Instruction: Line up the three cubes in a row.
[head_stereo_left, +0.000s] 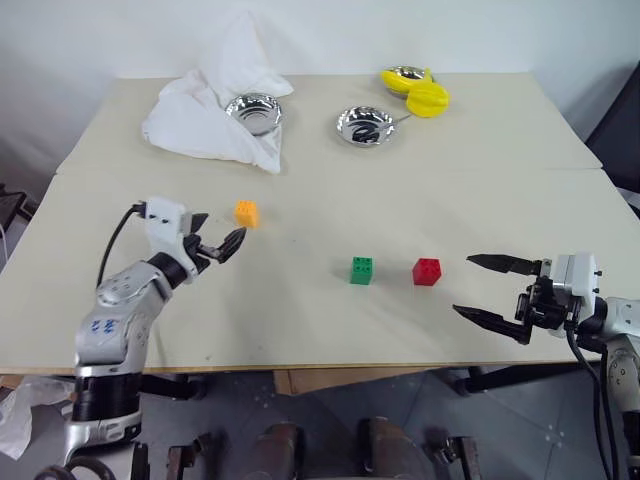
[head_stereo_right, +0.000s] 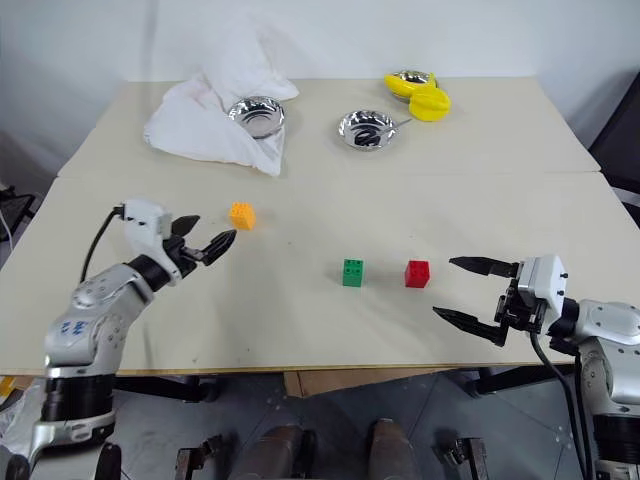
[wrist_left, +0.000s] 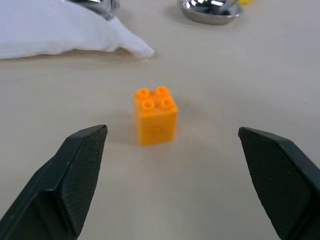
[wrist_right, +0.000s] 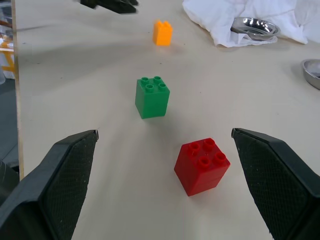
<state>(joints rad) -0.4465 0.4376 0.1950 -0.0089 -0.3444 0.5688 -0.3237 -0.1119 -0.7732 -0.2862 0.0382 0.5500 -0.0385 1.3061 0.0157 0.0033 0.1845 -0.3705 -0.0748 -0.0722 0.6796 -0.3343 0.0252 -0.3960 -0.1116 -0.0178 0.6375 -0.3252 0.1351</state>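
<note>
While its two black fingers stand spread wide with nothing between them, the left end effector (head_stereo_left: 213, 240) points level at the orange cube (head_stereo_left: 246, 213), which sits just beyond the fingertips and centred in the gap in the left wrist view; that alignment reads as a set-up for grasping it, though no contact is made yet. Across the desk (head_stereo_left: 300, 320), the right end effector (head_stereo_left: 490, 292) is likewise fully open and empty, aimed along the desk toward the red cube (head_stereo_left: 427, 271), near it but apart. Just beside the red cube stands the green cube (head_stereo_left: 362, 270), the pair already forming a short row. By itself, nearer the back and to the left, the orange cube is the odd one out, so it likely needs carrying over beside the green. Farther back lie a white cloth (head_stereo_left: 205, 110), steel bowls (head_stereo_left: 365, 125) and a yellow object (head_stereo_left: 427, 98), well clear.
</note>
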